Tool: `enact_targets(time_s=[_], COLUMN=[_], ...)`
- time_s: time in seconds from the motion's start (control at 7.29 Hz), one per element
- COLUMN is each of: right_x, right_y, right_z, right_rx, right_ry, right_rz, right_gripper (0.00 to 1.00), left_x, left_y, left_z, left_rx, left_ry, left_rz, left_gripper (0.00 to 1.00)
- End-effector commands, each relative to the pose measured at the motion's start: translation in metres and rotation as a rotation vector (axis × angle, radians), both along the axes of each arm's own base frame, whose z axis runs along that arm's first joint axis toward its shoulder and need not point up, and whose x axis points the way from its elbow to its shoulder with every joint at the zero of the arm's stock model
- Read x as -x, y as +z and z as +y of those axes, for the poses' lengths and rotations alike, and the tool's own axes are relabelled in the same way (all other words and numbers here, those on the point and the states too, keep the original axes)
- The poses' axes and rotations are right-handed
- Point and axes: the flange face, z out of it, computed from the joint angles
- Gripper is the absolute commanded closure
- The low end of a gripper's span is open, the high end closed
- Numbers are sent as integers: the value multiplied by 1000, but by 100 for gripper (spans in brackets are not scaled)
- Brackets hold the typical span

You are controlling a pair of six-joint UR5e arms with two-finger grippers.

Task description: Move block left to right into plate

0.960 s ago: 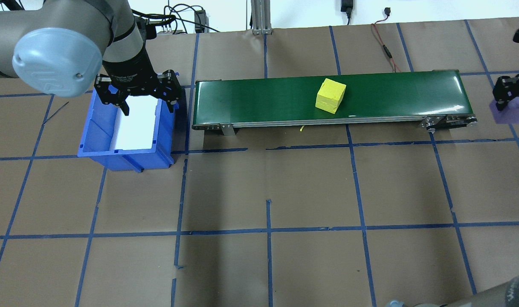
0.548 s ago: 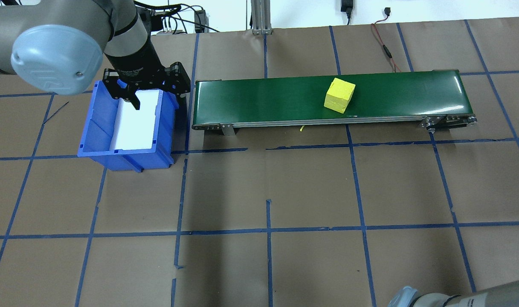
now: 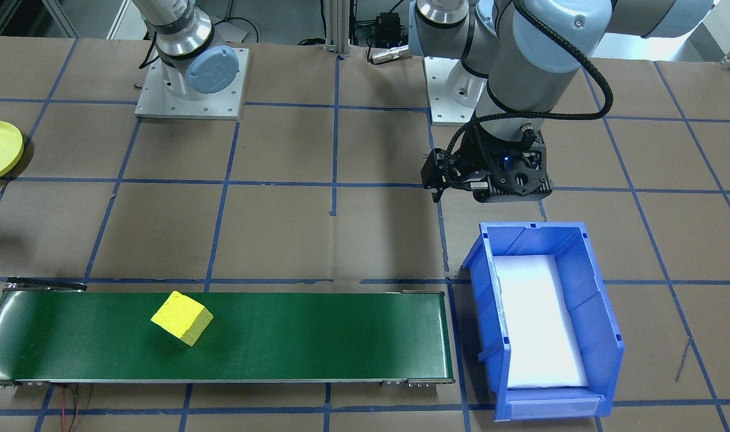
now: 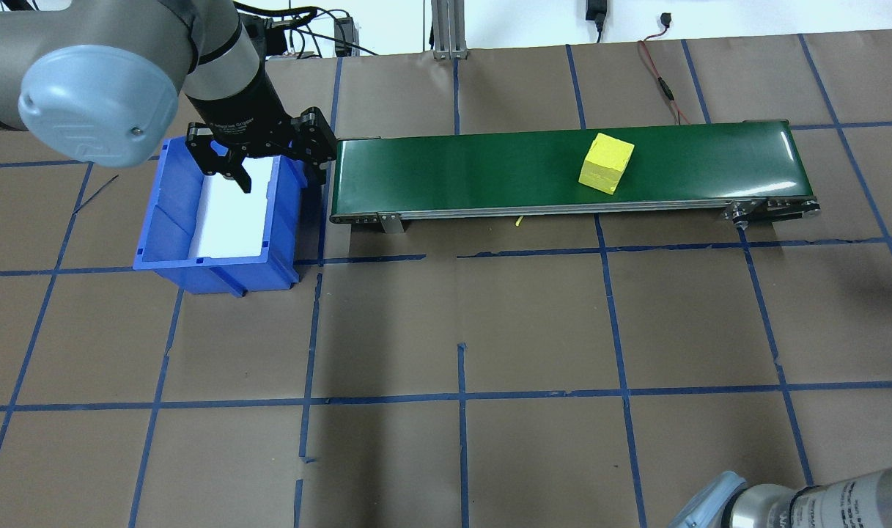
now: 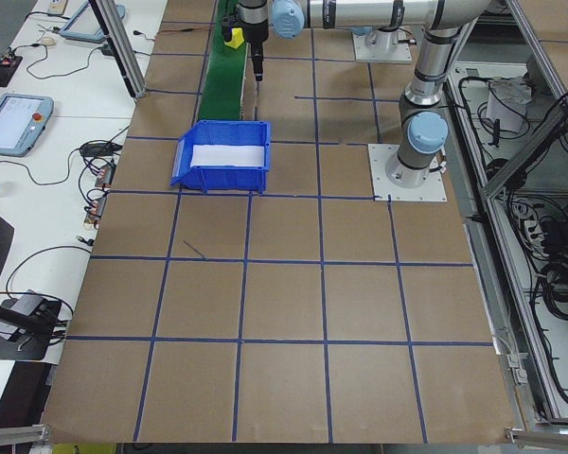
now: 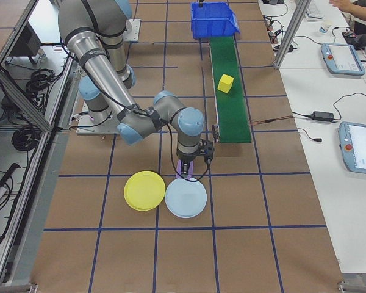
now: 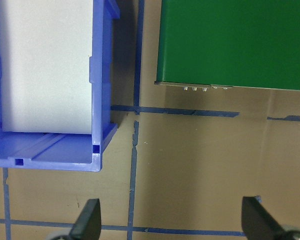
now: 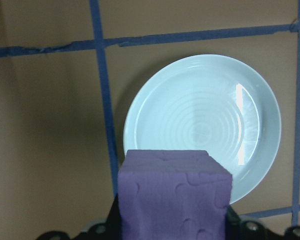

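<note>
Between the fingers of the right gripper (image 8: 172,235) a purple block (image 8: 174,197) is clamped, above the pale plate's (image 8: 202,125) near rim; it is judged light, soft foam, best held by opposite flat faces; the yellow plate (image 6: 144,190) lies beside; the left gripper (image 4: 270,158) is spread, empty.

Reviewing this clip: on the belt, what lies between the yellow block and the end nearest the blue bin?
Nothing. In the overhead view the green belt is bare from the yellow block back to the end beside the blue bin; the front-facing view agrees.
</note>
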Motion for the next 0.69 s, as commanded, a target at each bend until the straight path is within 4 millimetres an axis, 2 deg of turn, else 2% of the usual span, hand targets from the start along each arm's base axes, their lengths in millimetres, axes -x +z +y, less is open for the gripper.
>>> enact_targets(time_s=[0.0, 0.14, 0.27, 0.55], right_x=[39, 42, 45, 50], right_y=[-24, -27, -33, -40], right_z=[18, 18, 17, 19], right_rx=[21, 29, 35, 33], right_ry=[0, 0, -3, -12], right_rz=[6, -3, 3, -3], right_gripper=[78, 78, 72, 43], left_x=[0, 0, 0, -1], left_y=[-5, -5, -6, -5], left_z=[0, -1, -1, 0], left_rx=[-5, -3, -5, -1], left_ry=[2, 2, 2, 2], left_rz=[-2, -2, -3, -7], left_gripper=[0, 0, 0, 0])
